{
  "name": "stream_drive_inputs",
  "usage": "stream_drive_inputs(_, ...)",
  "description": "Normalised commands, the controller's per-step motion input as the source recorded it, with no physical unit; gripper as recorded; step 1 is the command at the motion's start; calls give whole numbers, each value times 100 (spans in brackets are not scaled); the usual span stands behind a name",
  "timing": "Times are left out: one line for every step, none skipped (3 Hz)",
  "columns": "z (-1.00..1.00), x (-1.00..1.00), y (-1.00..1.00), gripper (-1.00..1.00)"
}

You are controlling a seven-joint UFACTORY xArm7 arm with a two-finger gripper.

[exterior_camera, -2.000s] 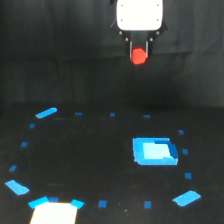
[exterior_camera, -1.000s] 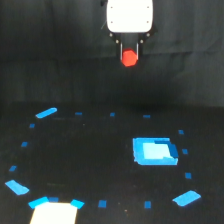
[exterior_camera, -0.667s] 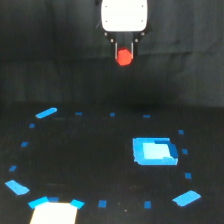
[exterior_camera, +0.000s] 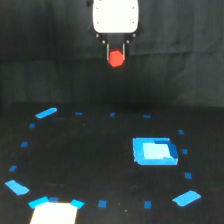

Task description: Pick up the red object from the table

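A: Where is the red object (exterior_camera: 116,58)?

B: High in the exterior view, clamped between the two dark fingers of the pincer (exterior_camera: 116,52) under its white body, well clear of the black counter (exterior_camera: 90,165).

A: Which step is this?

B: The lift, by my judgement; the pick looks done. The next move only calls for holding the grip firm high up and to the left of the blue square patch (exterior_camera: 154,151).
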Motion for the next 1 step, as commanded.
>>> stream_drive_inputs(-14,-45,-3,-100)
